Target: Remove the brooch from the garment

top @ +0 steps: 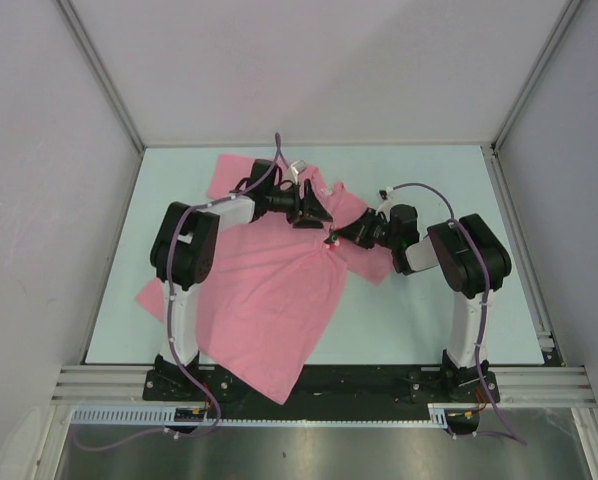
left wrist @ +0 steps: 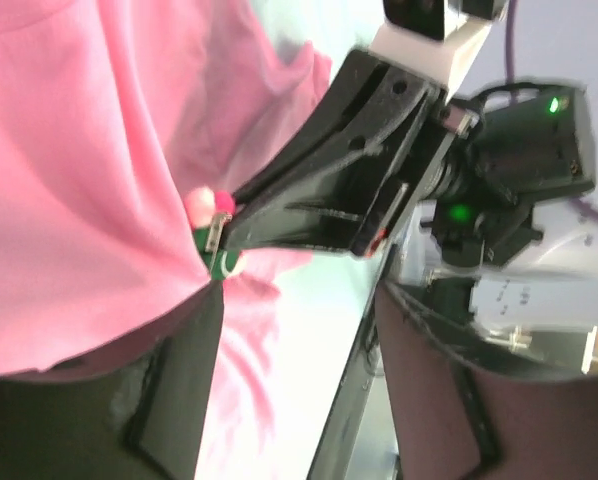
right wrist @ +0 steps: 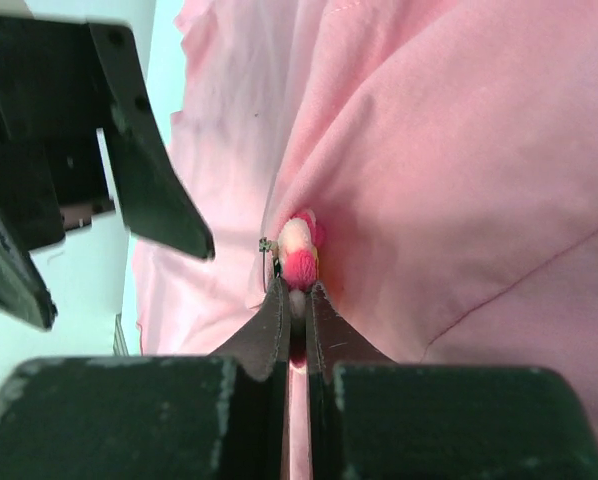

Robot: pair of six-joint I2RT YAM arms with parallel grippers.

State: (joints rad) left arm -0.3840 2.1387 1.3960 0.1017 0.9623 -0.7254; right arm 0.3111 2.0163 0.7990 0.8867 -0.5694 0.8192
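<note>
The pink garment (top: 269, 300) lies spread over the left half of the table. The brooch (right wrist: 299, 255), pink with a pale middle, sits on a pulled-up fold of it. My right gripper (right wrist: 297, 295) is shut on the brooch, its tips pinching the lower edge; the metal pin shows just left of it. In the top view the right gripper (top: 336, 238) meets the brooch (top: 331, 240) where the shirt's cloth gathers. My left gripper (top: 314, 208) is open just beyond, and in its own view (left wrist: 299, 310) the brooch (left wrist: 211, 215) and garment (left wrist: 69, 180) lie ahead of its left finger.
The pale green table (top: 429, 320) is bare to the right of the shirt. White walls close in the back and sides. A metal rail (top: 319, 385) runs along the near edge. The right arm's wrist unit (left wrist: 519, 130) fills the left wrist view's upper right.
</note>
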